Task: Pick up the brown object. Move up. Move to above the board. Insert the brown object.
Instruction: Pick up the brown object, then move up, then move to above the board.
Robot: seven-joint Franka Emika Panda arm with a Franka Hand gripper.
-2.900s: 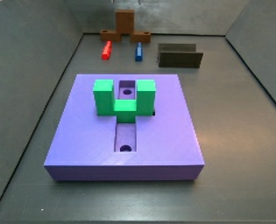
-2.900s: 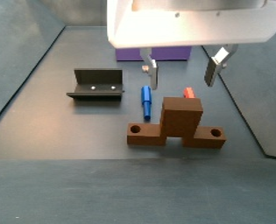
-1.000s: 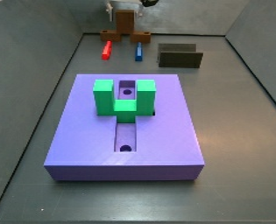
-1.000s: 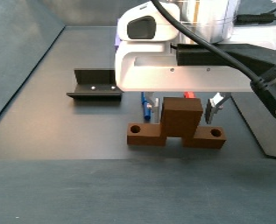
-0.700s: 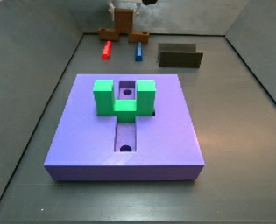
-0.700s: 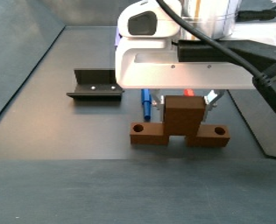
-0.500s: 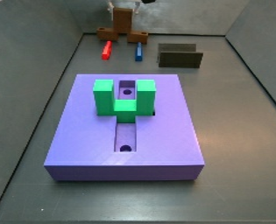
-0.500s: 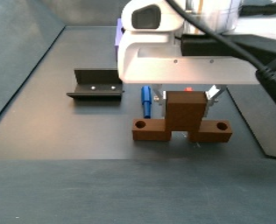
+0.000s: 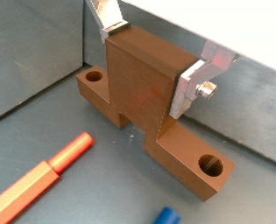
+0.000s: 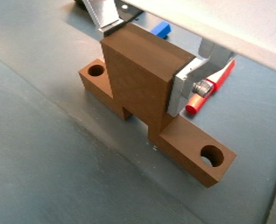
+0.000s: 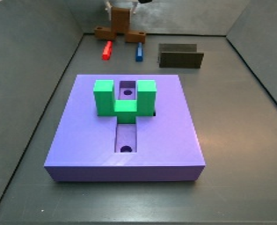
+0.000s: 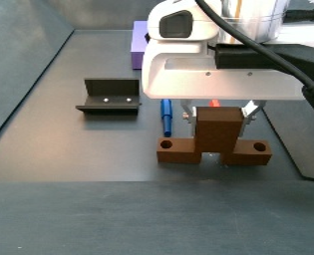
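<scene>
Grey, walled worktop (image 11: 240, 132) is what I see on my screens, with the thick purple-blue slab board (image 11: 127, 132), grooved and carrying a green U-shaped block (image 11: 125, 97), well apart from the tool (image 9: 158, 57). I read the tool's silver fingers (image 9: 196, 80) as clamped on the upright stem of the brown wood-coloured T-shaped object (image 9: 146, 96) at the far end of the worktop. Whether its base has left the surface I cannot tell. I judge the grasp done; lifting, carrying over the board and inserting remain. A red peg (image 10: 204, 90) and a blue peg (image 12: 164, 116) lie just beside it.
</scene>
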